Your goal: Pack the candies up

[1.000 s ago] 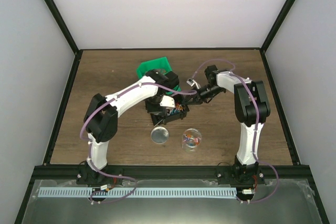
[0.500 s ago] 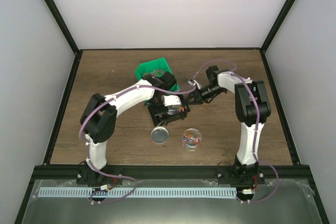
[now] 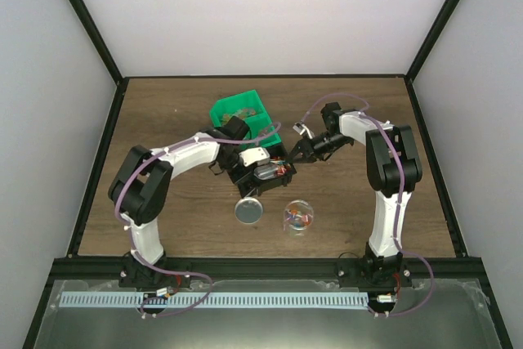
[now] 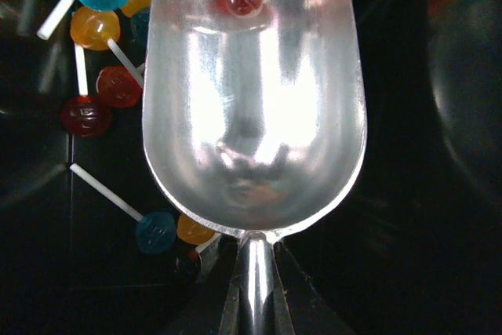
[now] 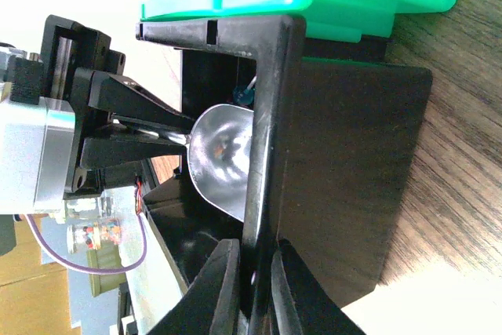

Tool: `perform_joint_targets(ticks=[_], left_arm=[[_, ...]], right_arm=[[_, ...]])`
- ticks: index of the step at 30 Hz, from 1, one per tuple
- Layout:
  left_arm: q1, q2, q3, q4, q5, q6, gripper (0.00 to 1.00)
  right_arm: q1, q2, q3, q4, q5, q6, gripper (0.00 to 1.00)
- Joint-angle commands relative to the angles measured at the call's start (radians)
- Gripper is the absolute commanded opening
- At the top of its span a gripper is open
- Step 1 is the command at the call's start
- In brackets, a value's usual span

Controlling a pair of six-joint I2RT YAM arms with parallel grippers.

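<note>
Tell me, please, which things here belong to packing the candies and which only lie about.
For the job:
lollipops in the black bin
metal scoop, held by the left gripper
right gripper, clamped on the bin's wall
clear cup, some sweets inside

Lying about:
green bin
round silver lid, untouched

1. Top view: high behind both arm bases, looking down, whole table [image 3: 163, 120] in frame, distant.
2. Left wrist: tight, staring forward past its jaws into the metal scoop [image 4: 251, 115].
3. Right wrist: close, black bin [image 5: 345, 178] wall between its jaws; same metal scoop beyond.
</note>
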Motion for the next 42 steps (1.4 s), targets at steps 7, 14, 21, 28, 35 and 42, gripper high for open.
perform_joint_targets(ticks=[7, 14, 21, 28, 35, 42], left_arm=[[0.066, -0.134, -0.196, 0.351, 0.129, -0.014, 0.04], [0.086, -0.166, -0.234, 0.378, 0.143, -0.010, 0.04], [0.142, -0.221, -0.279, 0.340, 0.156, 0.063, 0.04], [0.166, -0.314, -0.372, 0.436, 0.250, 0.101, 0.04], [0.165, -0.374, -0.406, 0.432, 0.252, 0.137, 0.04], [0.164, -0.504, -0.345, 0.235, 0.234, 0.236, 0.04]], right_arm=[[0.024, 0.004, 0.030, -0.022, 0.018, -0.033, 0.01], [0.020, 0.009, 0.038, -0.036, 0.038, -0.041, 0.01], [0.015, 0.014, 0.039, -0.042, 0.054, -0.045, 0.01], [0.012, 0.022, 0.047, -0.045, 0.059, -0.045, 0.01], [0.011, 0.018, 0.047, -0.045, 0.063, -0.045, 0.01], [0.011, 0.017, 0.053, -0.046, 0.064, -0.043, 0.01]])
